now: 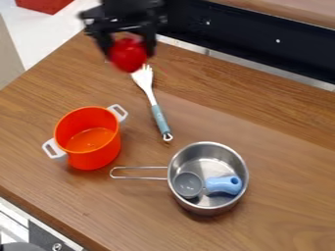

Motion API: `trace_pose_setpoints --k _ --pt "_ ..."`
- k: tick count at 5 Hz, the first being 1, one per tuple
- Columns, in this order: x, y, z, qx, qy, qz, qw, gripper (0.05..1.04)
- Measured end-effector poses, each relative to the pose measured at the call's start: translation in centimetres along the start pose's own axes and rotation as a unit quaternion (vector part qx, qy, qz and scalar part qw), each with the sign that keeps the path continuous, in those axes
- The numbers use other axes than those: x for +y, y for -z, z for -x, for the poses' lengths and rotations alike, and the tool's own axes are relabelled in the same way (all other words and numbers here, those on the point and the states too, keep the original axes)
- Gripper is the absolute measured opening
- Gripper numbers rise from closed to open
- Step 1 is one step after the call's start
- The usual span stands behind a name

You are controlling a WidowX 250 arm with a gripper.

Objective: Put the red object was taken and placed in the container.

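Near the top edge, over the tabletop (281,211), the black fingers (150,45) are clamped about the sides of a rounded red object (128,55), its lower part hanging bare beneath them. It looks light and smooth, likely to roll or slip if squeezed off-centre, and since I cannot tell whether it is firm or soft, an even hold across its widest part, no tighter than needed, seems best. Below lie the fork (152,95), then the orange pot (98,158) and the steel saucepan (196,208).
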State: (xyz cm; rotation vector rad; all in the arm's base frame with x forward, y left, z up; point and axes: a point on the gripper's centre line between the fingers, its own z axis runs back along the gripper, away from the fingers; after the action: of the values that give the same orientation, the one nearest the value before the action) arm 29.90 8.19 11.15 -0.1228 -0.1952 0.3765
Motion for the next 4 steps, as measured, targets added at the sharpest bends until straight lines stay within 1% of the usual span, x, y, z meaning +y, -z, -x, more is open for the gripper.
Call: trace_pose_setpoints --k 1,2,3,4 --pt "2.4 0.3 1.4 0.016 0.037 -0.003 0.9992 0.863" --pt "4.8 1.6 3.2 0.018 0.066 -0.001 0.9976 0.863" --pt "5.9 2.2 4.0 0.014 0.098 0.003 0.995 0.863" --pt "5.9 2.8 4.7 0.013 0.113 0.011 0.9934 0.863"
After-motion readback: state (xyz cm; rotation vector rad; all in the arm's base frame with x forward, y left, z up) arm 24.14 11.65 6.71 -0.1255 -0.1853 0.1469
